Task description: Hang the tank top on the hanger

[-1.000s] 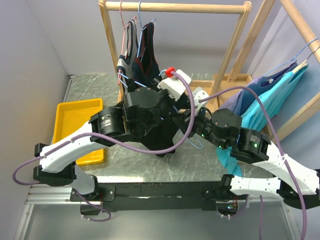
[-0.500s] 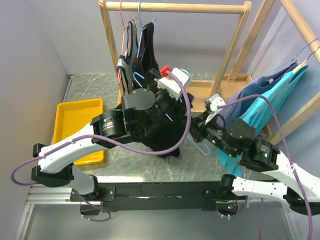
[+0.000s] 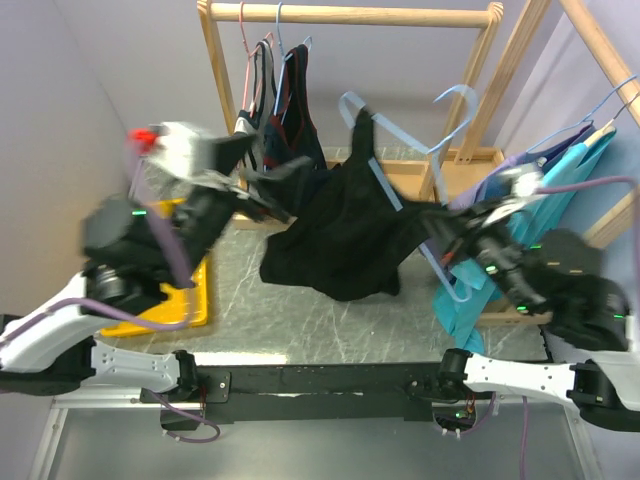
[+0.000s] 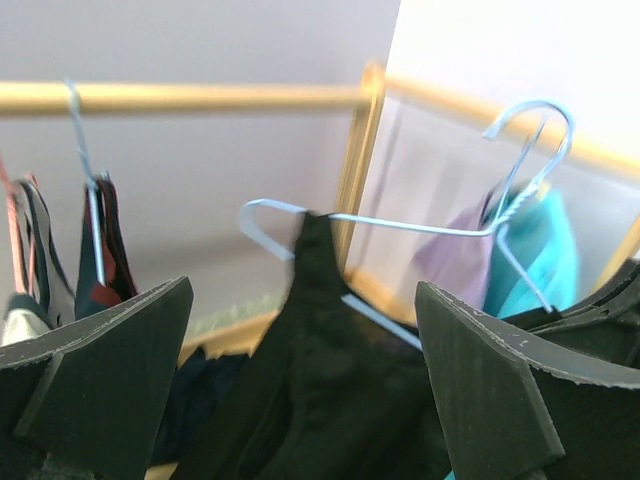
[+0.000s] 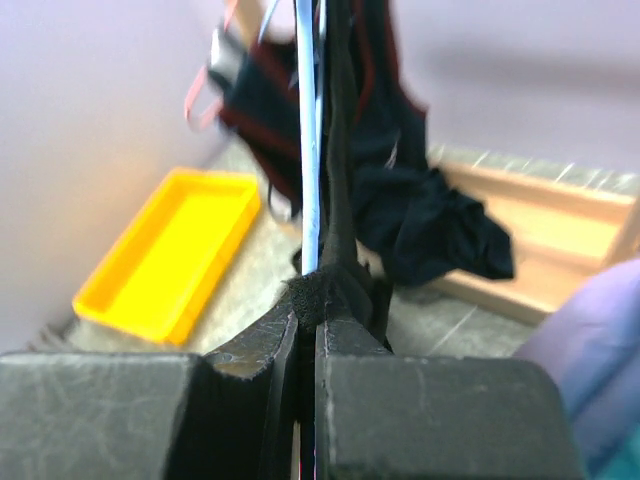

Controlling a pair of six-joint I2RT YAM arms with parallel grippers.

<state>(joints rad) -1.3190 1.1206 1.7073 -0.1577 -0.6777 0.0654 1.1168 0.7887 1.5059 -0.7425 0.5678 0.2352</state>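
Tank top [image 3: 345,235] on tilted hanger [image 3: 385,182], one gripper clamped, one released

Black fabric hangs in the centre of the top view, above the marble-patterned table [image 3: 270,320]. One narrow strap is looped over the hanger's upper-left corner. The rest of the tank top drapes down and toward the left of the frame. The light-blue wire hanger sits at a slant, with its hook pointing to the upper right, in front of the wooden rack [image 3: 370,15] and touching no rail.

The right gripper [image 5: 310,310] is clenched. In its wrist view the two pads are pressed together on the blue wire and a fold of black cloth, both rising straight up from the pinch.

The left gripper [image 4: 302,295] is released. Its fingers [image 4: 110,370] stand wide apart with nothing between them, and the tank top and hanger hang beyond them. In the top view the left arm is a blur at the left edge, over the yellow tray [image 5: 165,255].

Two dark tops, one with red trim [image 3: 295,110], hang from the rail at upper centre. Teal and purple garments [image 3: 540,200] hang at the right edge.
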